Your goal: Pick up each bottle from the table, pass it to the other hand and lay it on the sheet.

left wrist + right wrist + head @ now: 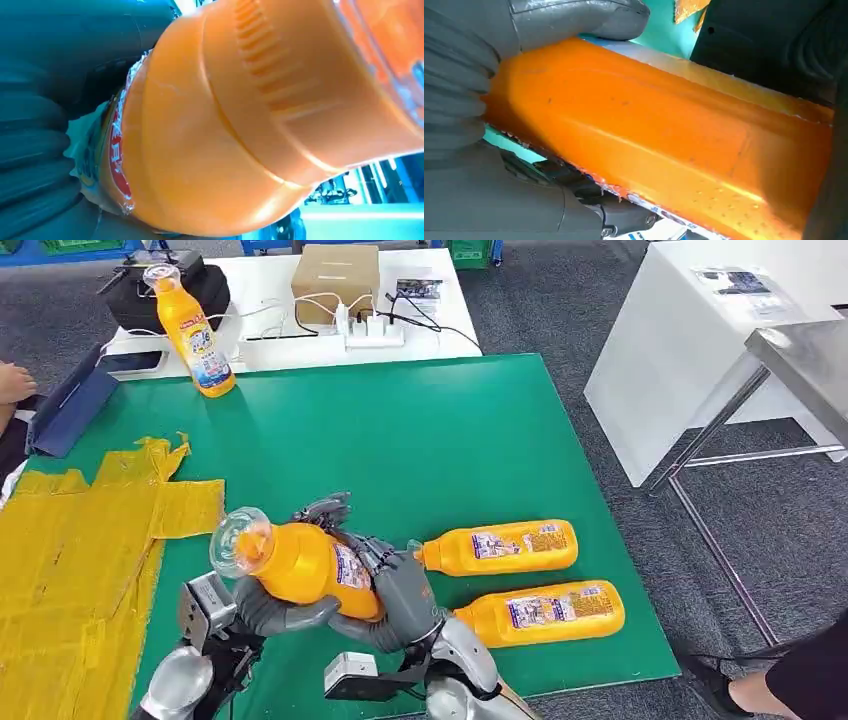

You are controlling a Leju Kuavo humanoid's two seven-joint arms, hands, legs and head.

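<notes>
An orange bottle [300,565] with a clear cap is held above the front of the green mat [400,440], cap pointing left toward the yellow sheet [80,550]. My left hand [270,612] grips it from below near the cap end, and my right hand [405,592] grips its base end. The bottle [240,130] is close up in the left wrist view beside the hand's ribbed cover. In the right wrist view, the right hand's thumb [574,17] lies over the bottle's body [664,135]. Two more bottles [500,547] [545,612] lie on the mat to the right. Another bottle [195,335] stands upright at the back left.
A white table [270,300] behind the mat carries a cardboard box [335,275], a power strip, cables and a black bag. A person's hand [12,382] shows at the left edge, a foot at the bottom right. White and steel tables stand to the right.
</notes>
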